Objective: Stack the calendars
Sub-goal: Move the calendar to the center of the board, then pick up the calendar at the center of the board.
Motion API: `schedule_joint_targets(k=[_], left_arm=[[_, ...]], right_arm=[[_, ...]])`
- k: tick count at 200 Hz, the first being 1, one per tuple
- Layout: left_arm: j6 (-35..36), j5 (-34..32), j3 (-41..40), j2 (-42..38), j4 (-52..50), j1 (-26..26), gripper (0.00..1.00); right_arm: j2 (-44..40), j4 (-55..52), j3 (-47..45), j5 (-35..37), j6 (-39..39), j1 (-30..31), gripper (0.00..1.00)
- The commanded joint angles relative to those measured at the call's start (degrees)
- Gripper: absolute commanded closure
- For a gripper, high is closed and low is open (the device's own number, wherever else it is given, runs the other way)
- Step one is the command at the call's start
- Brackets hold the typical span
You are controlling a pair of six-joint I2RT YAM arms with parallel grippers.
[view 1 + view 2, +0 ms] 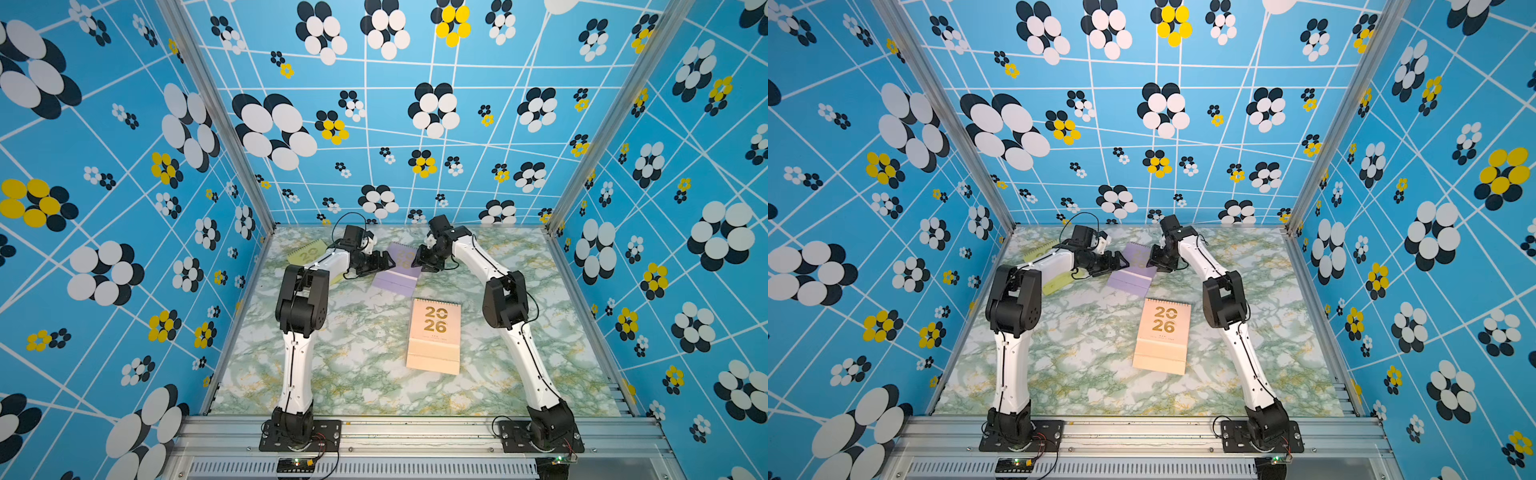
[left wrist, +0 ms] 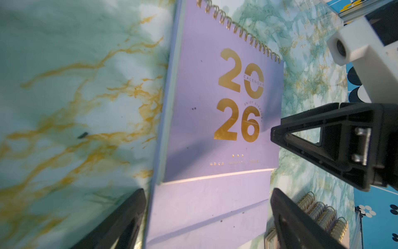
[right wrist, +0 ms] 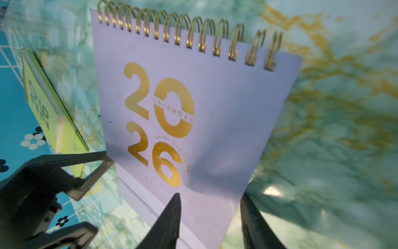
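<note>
A lilac calendar lies at the back middle of the marble table. In the left wrist view the lilac calendar [image 2: 215, 107] shows its gold "2026". My left gripper [image 2: 207, 190] [image 1: 390, 261] is open wide, with a finger close beside each long edge. My right gripper [image 3: 211, 195] [image 1: 417, 262] is open at the opposite edge, one finger [image 3: 170, 220] over the cover and the other off its side. A yellow-green calendar [image 1: 305, 252] [image 3: 43, 103] lies partly under the left arm. A peach calendar [image 1: 434, 336] [image 1: 1163, 336] lies flat mid-table.
Gold spiral coils [image 2: 318, 211] of another calendar show beside my left finger. Patterned blue walls [image 1: 124, 208] close in the table on three sides. An aluminium rail [image 1: 415, 428] with both arm bases runs along the front edge.
</note>
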Motion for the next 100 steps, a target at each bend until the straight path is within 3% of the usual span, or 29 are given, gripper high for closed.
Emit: schedule_joint_targets(k=[1, 100], left_arm=[[-1.86, 3.12, -3.8, -0.24, 2.82, -0.27, 0.11], [-2.58, 2.83, -21.22, -14.37, 10.93, 0.56, 0.17]], right_arm=[[4.92, -0.61, 0.6, -2.26, 1.18, 2.13, 0.54], [6.91, 0.33, 3.8, -6.71, 0.61, 4.43, 0.56]])
